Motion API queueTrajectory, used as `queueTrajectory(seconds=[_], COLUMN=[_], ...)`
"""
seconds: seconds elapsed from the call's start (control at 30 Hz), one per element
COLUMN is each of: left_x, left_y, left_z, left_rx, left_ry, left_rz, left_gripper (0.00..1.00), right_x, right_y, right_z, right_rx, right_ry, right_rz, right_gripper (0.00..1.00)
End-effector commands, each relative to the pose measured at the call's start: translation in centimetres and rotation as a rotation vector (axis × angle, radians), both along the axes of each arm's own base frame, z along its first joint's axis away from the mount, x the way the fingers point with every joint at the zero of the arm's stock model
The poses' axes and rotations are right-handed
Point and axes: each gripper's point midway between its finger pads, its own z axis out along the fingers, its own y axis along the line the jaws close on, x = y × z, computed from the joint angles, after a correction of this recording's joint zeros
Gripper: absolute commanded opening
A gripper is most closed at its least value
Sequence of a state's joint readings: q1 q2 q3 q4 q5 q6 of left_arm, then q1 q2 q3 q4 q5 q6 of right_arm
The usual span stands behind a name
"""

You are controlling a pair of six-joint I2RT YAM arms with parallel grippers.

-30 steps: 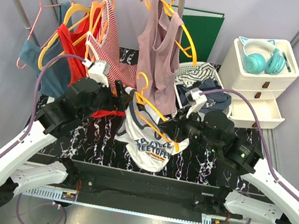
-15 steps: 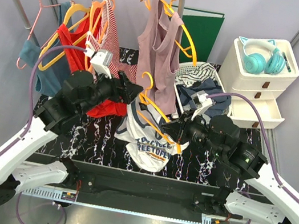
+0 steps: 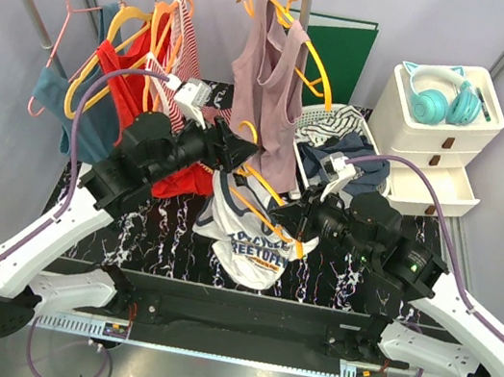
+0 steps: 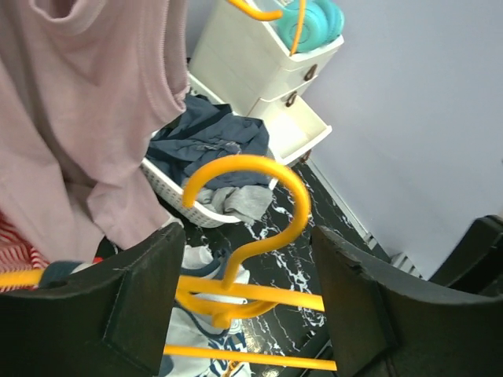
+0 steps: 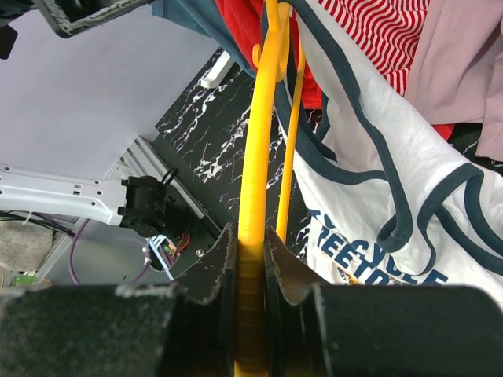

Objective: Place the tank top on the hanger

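Centre-left of the top view: the left tool (image 3: 229,148) stands spread wide. Its black fingers (image 4: 118,306) sit either side of the curved hook of the orange-yellow plastic hanger (image 3: 265,198), and the wrist view shows no contact with the hook.

Centre of frame: the white tank top with navy trim and printed chest lettering (image 3: 248,237) droops bunched against that hanger, over the black marbled bench (image 3: 142,228). How far it is threaded onto the hanger cannot be told.

Centre-right: the right tool (image 3: 301,225) is clamped narrow on the hanger's yellow arm, holding it tilted.
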State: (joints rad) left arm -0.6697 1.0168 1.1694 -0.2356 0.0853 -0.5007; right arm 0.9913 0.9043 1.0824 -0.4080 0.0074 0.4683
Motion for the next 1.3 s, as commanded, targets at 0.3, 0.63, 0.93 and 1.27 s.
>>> queueTrajectory(seconds=[0.3,0.63,0.93,1.27], left_x=[-1.6,-1.1,0.1,0.3], left_y=[-1.2,-1.9,0.8,4.6], left_z=[-2.2,-2.1,-3.5,-8.5], left_rx=[0.017,0.041,0.137,0.293], left_ry=[-0.022,-0.035,-0.064,-0.008], left_rz=[-0.116,-0.132,0.011,0.153], left_gripper=[0.62,0.17,0.00,0.00], right_x=[0.6,0.6,1.9,2.8], right_y=[0.3,0.4,0.8,-2.5], right_z=[5.2,4.4,1.2,1.6], right_rx=[0.154,0.151,0.087,0.018], right_ry=[-0.068,-0.045,0.010,0.007], right_rz=[-0.031,-0.036,-0.088,-0.201], right_gripper=[0.00,0.00,0.08,0.87])
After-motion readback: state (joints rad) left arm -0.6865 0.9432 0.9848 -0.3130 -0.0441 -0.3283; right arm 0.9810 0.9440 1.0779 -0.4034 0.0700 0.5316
